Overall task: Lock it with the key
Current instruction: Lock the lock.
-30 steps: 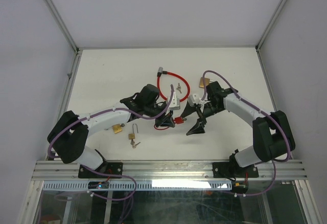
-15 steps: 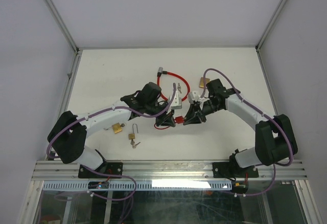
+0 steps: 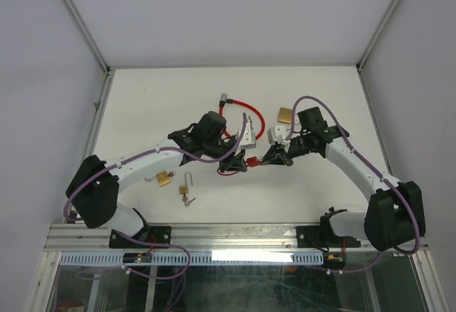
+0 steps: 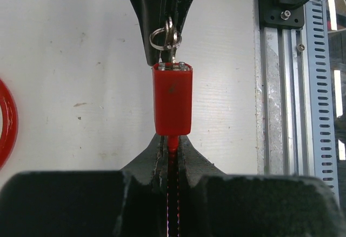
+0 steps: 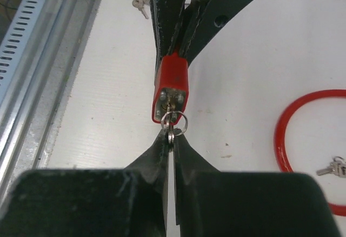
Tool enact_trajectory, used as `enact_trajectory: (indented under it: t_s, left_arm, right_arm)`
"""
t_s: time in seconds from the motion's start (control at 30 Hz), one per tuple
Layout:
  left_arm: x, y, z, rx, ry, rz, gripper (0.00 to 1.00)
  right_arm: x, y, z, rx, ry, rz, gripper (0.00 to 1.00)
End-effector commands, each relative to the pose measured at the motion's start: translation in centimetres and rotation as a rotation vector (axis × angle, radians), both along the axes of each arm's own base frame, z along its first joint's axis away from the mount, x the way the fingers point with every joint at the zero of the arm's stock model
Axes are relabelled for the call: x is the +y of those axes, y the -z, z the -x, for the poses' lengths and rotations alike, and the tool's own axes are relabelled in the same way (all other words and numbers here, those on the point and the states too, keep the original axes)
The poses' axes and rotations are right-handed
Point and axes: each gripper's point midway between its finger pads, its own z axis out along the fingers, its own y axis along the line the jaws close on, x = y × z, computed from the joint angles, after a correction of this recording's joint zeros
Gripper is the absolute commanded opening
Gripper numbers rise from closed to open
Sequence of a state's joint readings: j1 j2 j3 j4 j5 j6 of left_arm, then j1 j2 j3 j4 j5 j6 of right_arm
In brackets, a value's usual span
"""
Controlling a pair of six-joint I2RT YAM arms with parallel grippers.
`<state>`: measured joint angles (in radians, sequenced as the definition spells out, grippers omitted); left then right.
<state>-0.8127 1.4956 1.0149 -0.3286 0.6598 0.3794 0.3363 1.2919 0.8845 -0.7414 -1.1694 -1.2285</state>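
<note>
Your red plastic lock body (image 4: 172,103) sat mid-table between the arms. The left gripper (image 4: 172,139) was clenched on its cable end, so the keyway faced the right gripper (image 5: 170,137), which was clamped on the ringed silver key (image 5: 170,118) seated there. The red cable loop (image 3: 242,109) lay just behind and the brass padlock (image 3: 163,179) well apart. You likely had a clear twist.
</note>
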Motion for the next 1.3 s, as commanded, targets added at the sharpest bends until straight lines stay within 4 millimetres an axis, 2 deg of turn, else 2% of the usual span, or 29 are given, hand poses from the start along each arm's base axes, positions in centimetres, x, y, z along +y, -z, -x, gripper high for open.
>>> enact_trajectory:
  t_s: [0.0,0.33,0.57,0.73,0.9,1.0,1.13,1.17,1.27]
  left_arm:
    - [0.8,-1.3,-0.2,-0.033,-0.035,-0.025,0.00]
    - [2.9,-0.2,-3.3,-0.060,-0.254,-0.187,0.00]
    - [4.1,-1.1,-4.7,-0.106,-0.341,-0.240,0.00]
    - [3.9,-2.3,-4.6,-0.146,-0.338,-0.229,0.00]
    - [3.4,-2.4,-3.9,-0.156,-0.304,-0.224,0.00]
    - [3.1,-2.6,-3.6,-0.150,-0.287,-0.215,0.00]
    - [2.5,-2.9,-3.0,-0.132,-0.252,-0.191,0.00]
    - [2.6,-4.0,-2.7,-0.145,-0.247,-0.163,0.00]
    - [2.3,-4.7,-2.2,-0.146,-0.225,-0.129,0.00]
  right_arm:
    - [-0.4,-2.1,-1.8,-0.162,0.058,-0.001,0.00]
    - [-1.1,-1.8,-2.0,-0.228,0.082,0.031,0.01]
    - [-1.8,-1.2,-2.3,-0.249,0.099,0.072,0.20]
    - [-1.3,-1.9,-2.3,-0.220,0.099,0.018,0.34]
    - [0.2,-3.5,-2.6,-0.153,0.086,-0.101,0.55]
    - [1.4,-3.7,-2.4,-0.079,0.068,-0.129,0.56]
    - [2.9,-2.4,-1.6,-0.001,0.043,-0.125,0.56]
    - [3.0,-2.0,-1.7,0.007,0.045,-0.118,0.56]
    - [3.1,-1.0,-2.0,0.020,0.059,-0.098,0.56]
